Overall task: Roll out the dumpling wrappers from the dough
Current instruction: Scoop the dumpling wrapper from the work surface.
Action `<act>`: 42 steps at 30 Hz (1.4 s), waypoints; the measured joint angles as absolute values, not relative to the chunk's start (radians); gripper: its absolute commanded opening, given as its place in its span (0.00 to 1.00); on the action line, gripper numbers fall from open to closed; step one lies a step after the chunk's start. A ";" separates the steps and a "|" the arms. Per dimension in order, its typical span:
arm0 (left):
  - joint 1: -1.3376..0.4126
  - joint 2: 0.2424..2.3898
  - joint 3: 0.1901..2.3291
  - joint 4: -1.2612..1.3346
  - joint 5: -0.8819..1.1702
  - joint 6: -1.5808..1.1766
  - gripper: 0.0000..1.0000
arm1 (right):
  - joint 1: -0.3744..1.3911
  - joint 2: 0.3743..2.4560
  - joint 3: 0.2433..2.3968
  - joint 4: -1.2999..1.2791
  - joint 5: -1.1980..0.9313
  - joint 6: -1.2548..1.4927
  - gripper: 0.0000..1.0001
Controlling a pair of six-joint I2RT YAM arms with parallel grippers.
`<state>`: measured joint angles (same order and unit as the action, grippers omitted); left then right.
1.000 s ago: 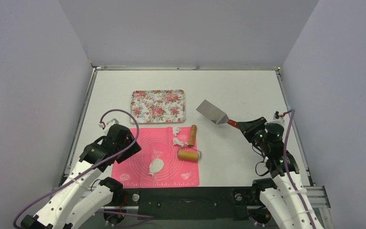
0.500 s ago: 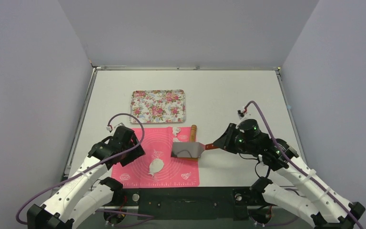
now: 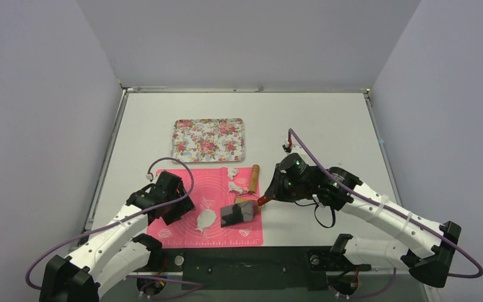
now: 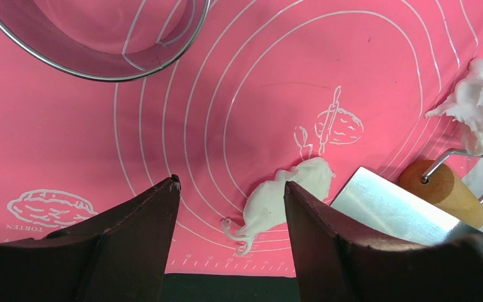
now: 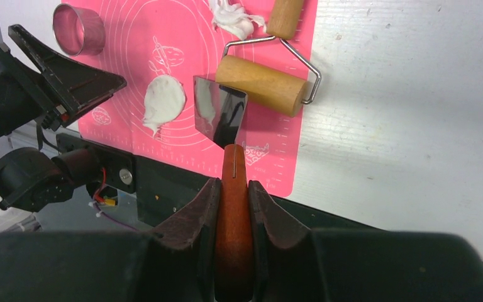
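Note:
A thin, flat white dumpling wrapper (image 3: 205,219) with a ragged tail lies on the pink mat (image 3: 188,236); it also shows in the left wrist view (image 4: 289,198) and the right wrist view (image 5: 163,99). My right gripper (image 3: 269,194) is shut on the orange handle of a metal spatula (image 5: 234,170). Its blade (image 3: 238,214) hovers just right of the wrapper, over the mat. My left gripper (image 3: 182,206) is open and empty, just left of the wrapper, fingers (image 4: 132,239) above the mat. The metal ring cutter (image 4: 94,38) stands on the mat's left part.
A wooden rolling pin (image 5: 264,85) lies on the mat's right edge, partly under the spatula blade. Ragged dough scraps (image 3: 234,185) lie by its handle. A floral tray (image 3: 209,139) sits behind the mat. The black table edge (image 5: 163,182) runs along the mat's near side.
My right arm has swung left and down, bringing the spatula from the right side of the table to beside the wrapper. My left gripper has moved slightly right, toward the wrapper.

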<state>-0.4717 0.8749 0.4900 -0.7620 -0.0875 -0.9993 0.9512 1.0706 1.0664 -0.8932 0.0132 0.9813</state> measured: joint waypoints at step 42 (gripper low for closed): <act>-0.462 0.916 0.429 -0.683 -0.070 -1.059 0.60 | 1.077 0.984 0.910 -0.710 0.147 1.061 0.00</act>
